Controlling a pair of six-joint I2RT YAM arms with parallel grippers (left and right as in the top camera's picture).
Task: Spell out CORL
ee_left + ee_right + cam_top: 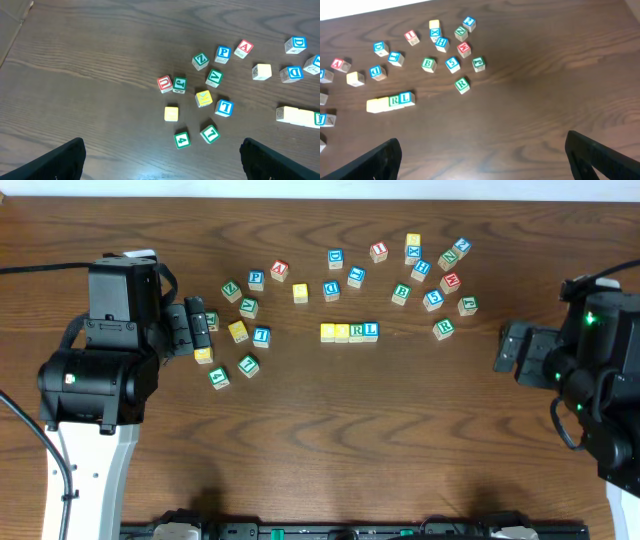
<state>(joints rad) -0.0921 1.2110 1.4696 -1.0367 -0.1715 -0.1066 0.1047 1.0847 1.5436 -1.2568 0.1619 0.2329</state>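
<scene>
- left gripper point(162, 162) is spread wide, fingers way apart, gripping nothing
- right gripper point(482, 157) same deal, splayed wide and holding nothing
- CORL row point(349, 332) sits on the table point(350, 440) between the two, cubes touching: ahead and off to the right of the left gripper, ahead-left of the right one

You have the letter row point(349, 331) mid-table point(330, 430), cubes touching side by side | loose cubes point(420, 270) behind it, rightward | another cluster point(238, 331) to its left.
</scene>
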